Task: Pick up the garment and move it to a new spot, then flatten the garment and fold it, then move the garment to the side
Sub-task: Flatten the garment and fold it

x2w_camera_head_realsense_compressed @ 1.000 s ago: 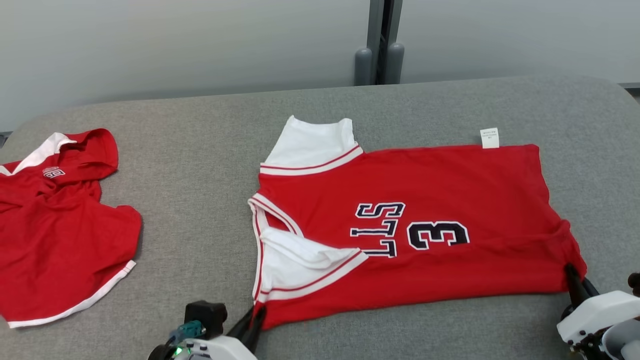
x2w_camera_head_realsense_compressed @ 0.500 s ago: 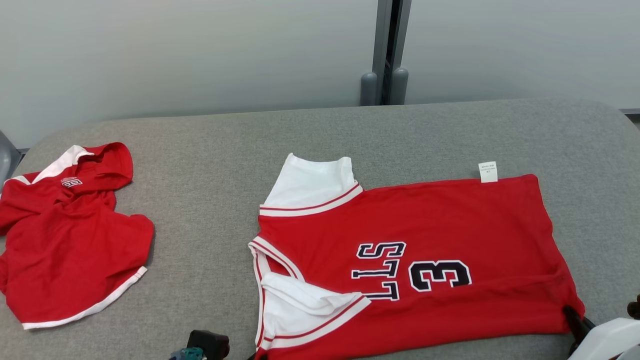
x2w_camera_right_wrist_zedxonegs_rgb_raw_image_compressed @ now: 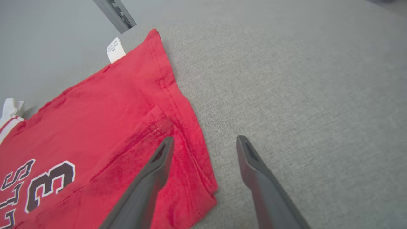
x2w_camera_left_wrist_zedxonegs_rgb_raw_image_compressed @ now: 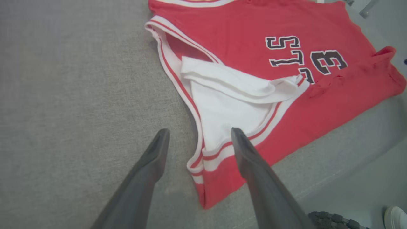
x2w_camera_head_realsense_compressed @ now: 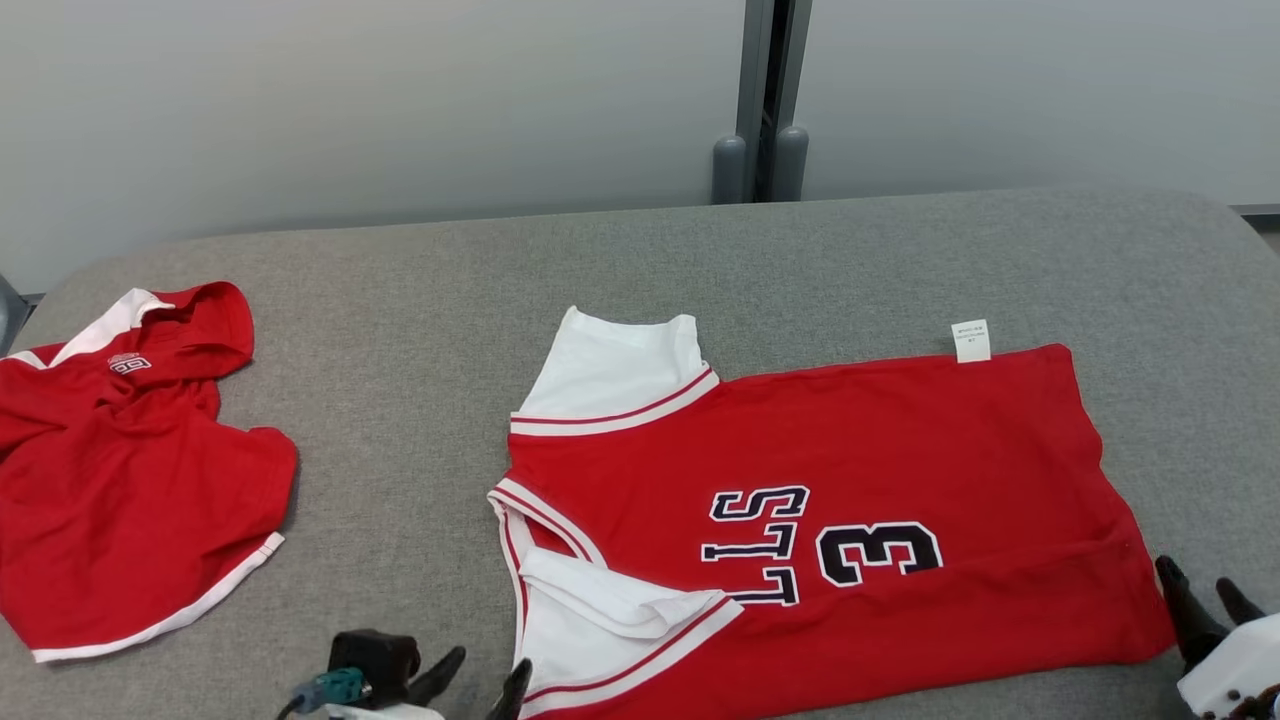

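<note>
At the near edge of the grey bench (x2w_camera_head_realsense_compressed: 400, 420), the robot's left end effector (x2w_camera_head_realsense_compressed: 488, 665) is spread wide and holds nothing. In the left wrist view one dark finger is over bare cloth and the other over the white shoulder panel (x2w_camera_left_wrist_zedxonegs_rgb_raw_image_compressed: 222, 111) of the red jersey (x2w_camera_head_realsense_compressed: 880, 450); whether either tip touches the fabric cannot be told. To the right, the right end effector (x2w_camera_head_realsense_compressed: 1195, 577) is likewise spread wide and empty. It sits at the jersey's near hem corner (x2w_camera_right_wrist_zedxonegs_rgb_raw_image_compressed: 203, 190), with one finger above the red cloth and the other above the bench. The jersey lies flat in the middle of the bench, neckline toward the robot's left and hem toward its right, front side up. The dark letters "LLS" (x2w_camera_head_realsense_compressed: 755, 545) and the numeral "3" (x2w_camera_head_realsense_compressed: 878, 552) read sideways. The near white shoulder panel is rumpled and folded over on itself, and a raised crease runs along the cloth near the hem corner. The far white shoulder panel (x2w_camera_head_realsense_compressed: 612, 375) lies smooth, and a small white label (x2w_camera_head_realsense_compressed: 971, 340) sticks out from the far edge. Well apart on the robot's left lies a second red garment (x2w_camera_head_realsense_compressed: 130, 480) with white trim, crumpled. Beyond the bench stand pale grey wall panels split by a dark vertical post (x2w_camera_head_realsense_compressed: 765, 90).
</note>
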